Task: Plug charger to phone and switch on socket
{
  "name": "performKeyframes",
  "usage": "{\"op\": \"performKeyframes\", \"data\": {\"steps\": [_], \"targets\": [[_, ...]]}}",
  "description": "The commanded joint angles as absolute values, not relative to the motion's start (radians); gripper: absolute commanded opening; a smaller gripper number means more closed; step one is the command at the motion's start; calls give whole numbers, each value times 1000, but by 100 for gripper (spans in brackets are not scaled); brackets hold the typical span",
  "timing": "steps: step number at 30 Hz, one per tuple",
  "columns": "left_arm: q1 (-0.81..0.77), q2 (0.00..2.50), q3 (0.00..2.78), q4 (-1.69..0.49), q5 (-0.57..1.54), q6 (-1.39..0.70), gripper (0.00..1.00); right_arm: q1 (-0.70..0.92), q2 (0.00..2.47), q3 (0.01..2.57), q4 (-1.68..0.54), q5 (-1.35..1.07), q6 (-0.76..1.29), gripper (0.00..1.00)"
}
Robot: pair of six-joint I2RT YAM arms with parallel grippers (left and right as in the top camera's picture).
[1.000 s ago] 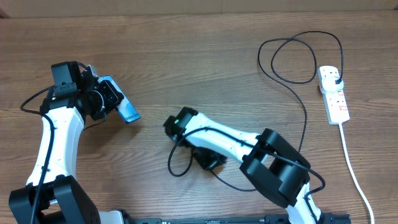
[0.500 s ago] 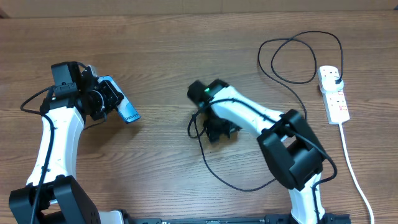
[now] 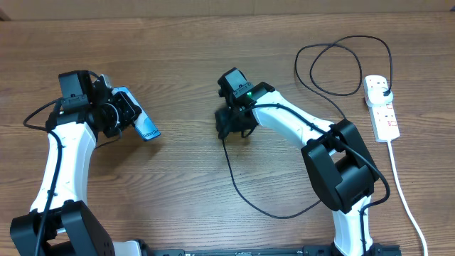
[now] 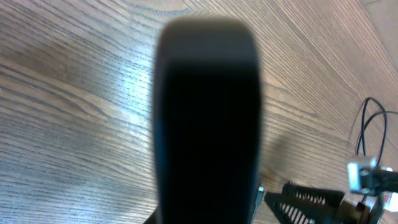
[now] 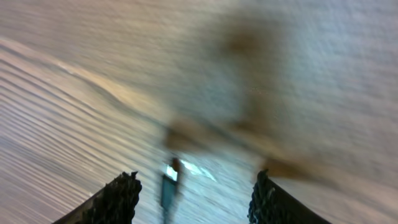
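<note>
Across the worktop (image 3: 185,213), the socket (image 3: 382,107) is set far right, with the charger (image 3: 283,216) plugged in there. The phone (image 3: 140,122) is pinched, tilted, by the left end effector (image 3: 122,114), likely so its port is offered. The cable's free end is seen at the right end effector (image 3: 229,128). Its fingers (image 5: 121,196) look parted, but a grip cannot be told.

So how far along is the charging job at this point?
Done: the plug of the thin black charger cable sits in the white power strip. In hand: the left gripper holds the blue-screened smartphone; the right gripper is at the cable's free end, grip unclear. Left: connector into phone, then the strip's switch, its state unreadable.
</note>
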State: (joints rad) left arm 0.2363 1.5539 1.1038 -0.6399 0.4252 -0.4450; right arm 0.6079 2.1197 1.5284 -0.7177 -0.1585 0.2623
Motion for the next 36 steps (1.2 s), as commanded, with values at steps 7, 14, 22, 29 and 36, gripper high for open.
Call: {"op": "performKeyframes", "data": {"steps": [7,14,22,29,36], "targets": [[236,1531,1114,-651,434,-448,5,652,2114,1544,-668,-184,271,49],[236,1531,1114,-654,434,-445,5,713,2123,1519,-746,-34,317,41],[236,1531,1114,-662,434,-441,5,749,2124,1433,-714,90,361,45],[236,1531,1114,-665,434,-441,5,743,2124,1421,-720,84,370,7],[236,1531,1114,-669,434,-441,4,748,2123,1433,-800,-1,370,13]]}}
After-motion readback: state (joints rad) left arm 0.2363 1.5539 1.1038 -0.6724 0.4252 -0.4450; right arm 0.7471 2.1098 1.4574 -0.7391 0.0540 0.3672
